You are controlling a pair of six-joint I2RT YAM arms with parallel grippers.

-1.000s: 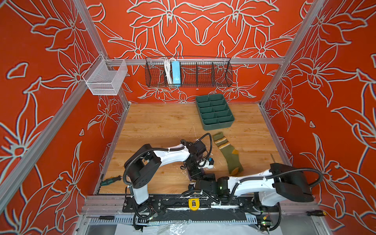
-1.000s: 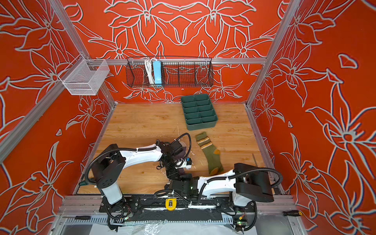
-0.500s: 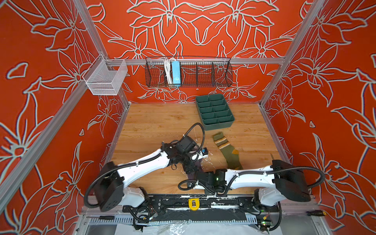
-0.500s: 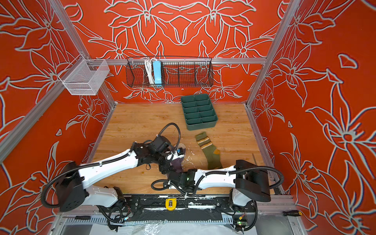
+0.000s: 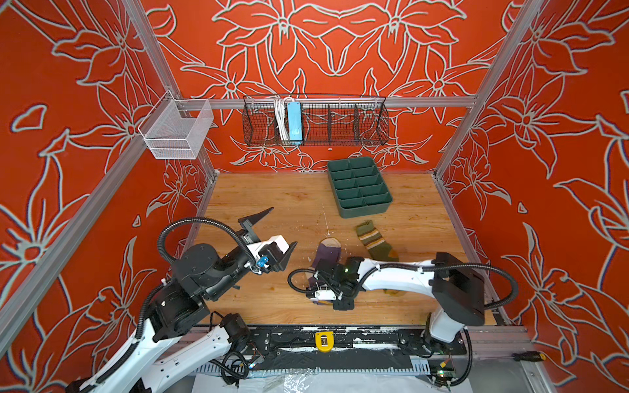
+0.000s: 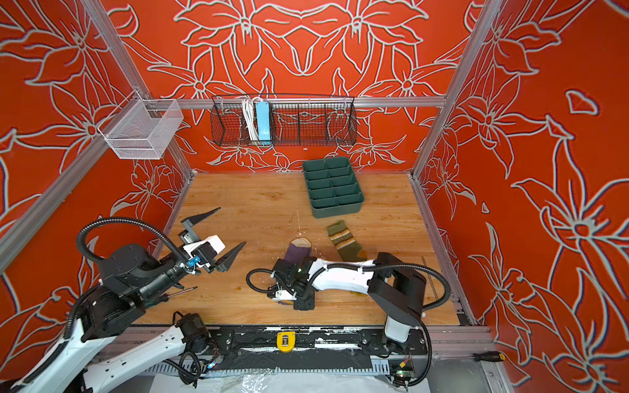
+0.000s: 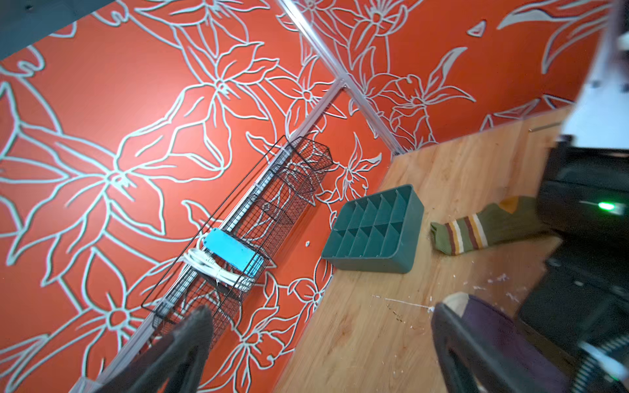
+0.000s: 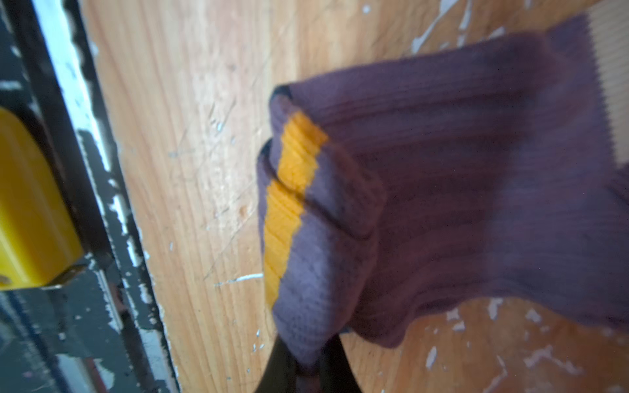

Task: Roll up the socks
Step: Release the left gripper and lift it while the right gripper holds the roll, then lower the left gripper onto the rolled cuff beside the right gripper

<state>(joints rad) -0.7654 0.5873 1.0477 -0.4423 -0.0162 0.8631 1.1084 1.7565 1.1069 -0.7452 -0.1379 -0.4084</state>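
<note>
- The table [image 5: 272, 197] is the biggest thing we see: pale wood, scuffed and flecked with white chips (thickest near the socks).
- The left arm [image 5: 204, 268] rises over the table's left side. The right arm [image 5: 391, 275] lies low along the front and reaches toward the middle.
- A black wire rack [image 5: 340, 120] hangs on the back wall.
- A white mesh basket [image 5: 177, 131] hangs at the back left corner.
- A green tray [image 5: 366, 211] with divided compartments sits at the back right of the table.
- The olive sock [image 5: 374, 240] lies flat in front of the tray, striped cuff toward it. Its foot runs under the right arm, and a mustard tip shows on the near side.
- The purple sock [image 5: 326, 253] lies just left of the olive one, apart from it. Its cream toe points to the back and its cuff end sits under the right wrist. In the right wrist view the sock [image 8: 442, 170] is doubled over at the cuff (a yellow stripe marks the fold).
- The left claw [image 5: 284, 226] hangs above the table with its jaws spread wide and nothing between them, well apart from the purple sock. We see the same in both top views [image 6: 232, 226].
- The right claw [image 8: 308, 371] is pinched tight on the folded cuff of the purple sock (the top views hide this under the wrist).
- A blue power strip [image 5: 294, 120] stands in one bay of the rack, beside a coiled white cable [image 5: 279, 119].
</note>
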